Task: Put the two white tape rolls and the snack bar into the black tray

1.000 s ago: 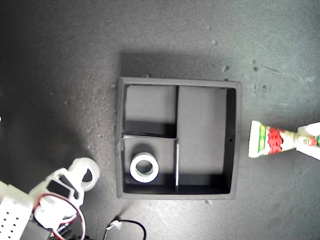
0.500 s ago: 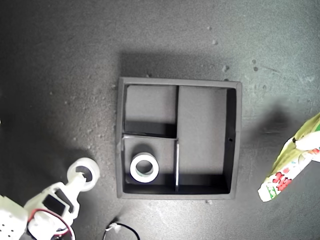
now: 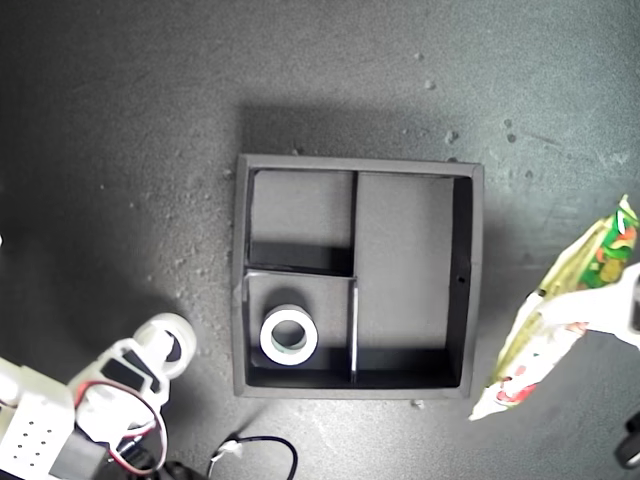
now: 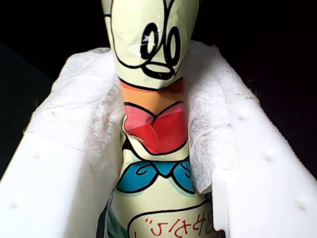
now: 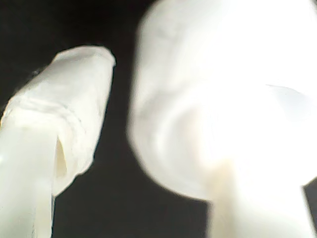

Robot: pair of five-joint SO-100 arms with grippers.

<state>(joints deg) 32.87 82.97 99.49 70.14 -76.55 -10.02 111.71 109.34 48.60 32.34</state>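
Note:
The black tray (image 3: 476, 280) sits mid-table in the exterior view. One white tape roll (image 3: 267, 338) lies flat in its small compartment nearest the view's lower left. The snack bar (image 3: 545, 345) hangs slanted just off the tray's right wall, with my first gripper (image 3: 605, 310) shut on it. Its padded fingers (image 4: 84, 124) press both sides of the printed snack bar (image 4: 153, 124). A second white tape roll (image 3: 160, 325) is at the tip of my second gripper (image 3: 150, 360), at the exterior view's lower left. In the second wrist view this roll (image 5: 198, 99) is a blur beside one finger (image 5: 64, 114), with a dark gap between them.
A thin black cable (image 3: 255, 450) with a white plug lies on the table below the tray in the exterior view. The dark tabletop carries small specks. The tray's other two compartments hold nothing.
The snack bar swung from lying level at the exterior view's right edge to hanging slanted, closer to the tray's right wall. My second gripper shifted slightly, the roll staying at its tip.

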